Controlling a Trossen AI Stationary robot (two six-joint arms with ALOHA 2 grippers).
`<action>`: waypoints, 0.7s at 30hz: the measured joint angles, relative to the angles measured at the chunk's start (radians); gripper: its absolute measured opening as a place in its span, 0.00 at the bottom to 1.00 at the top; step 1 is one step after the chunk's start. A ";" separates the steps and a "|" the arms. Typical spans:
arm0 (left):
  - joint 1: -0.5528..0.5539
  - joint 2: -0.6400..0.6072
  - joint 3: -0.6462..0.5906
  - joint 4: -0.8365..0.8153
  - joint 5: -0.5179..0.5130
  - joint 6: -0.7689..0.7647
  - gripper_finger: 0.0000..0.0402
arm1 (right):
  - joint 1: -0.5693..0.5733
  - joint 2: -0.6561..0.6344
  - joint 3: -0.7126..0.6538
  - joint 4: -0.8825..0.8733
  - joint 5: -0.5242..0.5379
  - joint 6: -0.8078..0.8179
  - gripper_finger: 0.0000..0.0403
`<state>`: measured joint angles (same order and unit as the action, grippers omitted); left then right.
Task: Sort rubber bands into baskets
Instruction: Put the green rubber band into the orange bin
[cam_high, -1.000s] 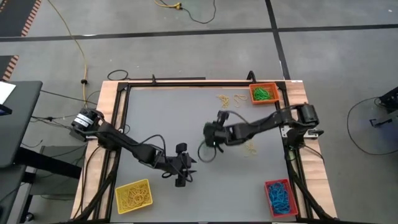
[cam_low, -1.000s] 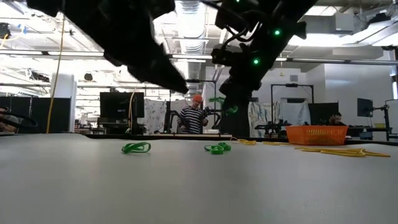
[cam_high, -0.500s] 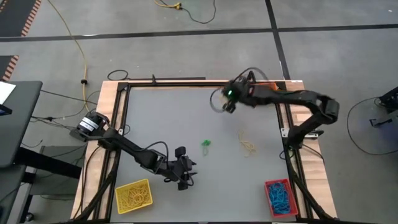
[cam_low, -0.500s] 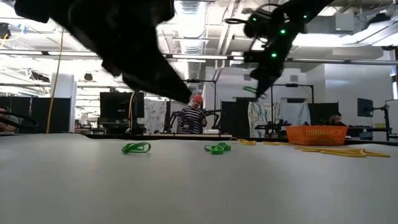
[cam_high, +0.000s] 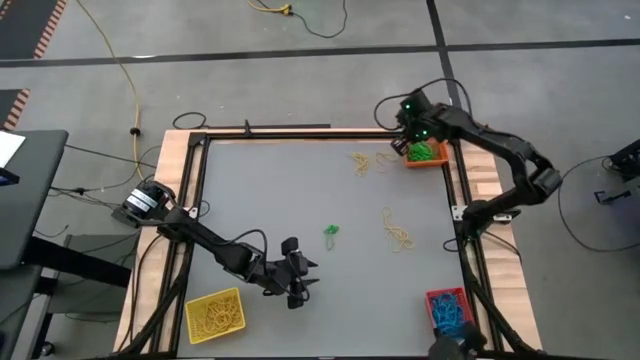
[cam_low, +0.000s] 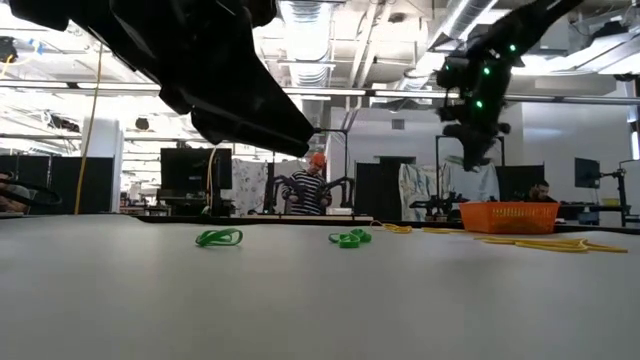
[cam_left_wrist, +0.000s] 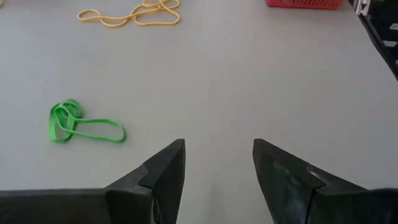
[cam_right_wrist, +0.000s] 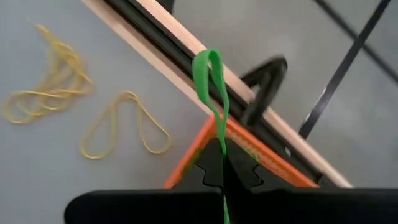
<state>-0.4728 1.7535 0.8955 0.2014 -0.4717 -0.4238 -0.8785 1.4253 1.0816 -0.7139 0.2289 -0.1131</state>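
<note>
I've swung the right gripper (cam_right_wrist: 222, 165) from mid-table to above the orange basket (cam_high: 427, 153), clamped tight on a floppy, featherlight green band (cam_right_wrist: 208, 84); pinching one strand suffices. Left gripper (cam_left_wrist: 217, 165) waits open.

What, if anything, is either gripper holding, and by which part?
The right gripper pinches a green rubber band by one end, over the orange basket. The left gripper is open and empty.

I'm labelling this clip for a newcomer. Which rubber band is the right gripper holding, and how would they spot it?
Start at the orange basket in the table's far right corner. The right gripper hangs over its inner edge, shut on a green rubber band. It is the only band off the table; the nearby yellow bands lie flat on the grey top.
</note>
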 joint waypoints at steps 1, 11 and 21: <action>0.000 0.000 0.000 0.000 -0.001 -0.005 0.44 | -0.016 0.001 -0.015 0.004 -0.009 0.000 0.05; 0.000 0.000 0.000 0.000 -0.004 -0.009 0.44 | -0.152 0.001 -0.166 0.061 -0.031 0.000 0.08; 0.002 0.000 0.000 -0.001 -0.012 0.000 0.44 | -0.198 0.002 -0.223 0.122 -0.030 0.042 0.09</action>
<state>-0.4706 1.7535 0.8955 0.2007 -0.4835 -0.4240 -1.0760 1.4269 0.8589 -0.5924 0.1987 -0.0712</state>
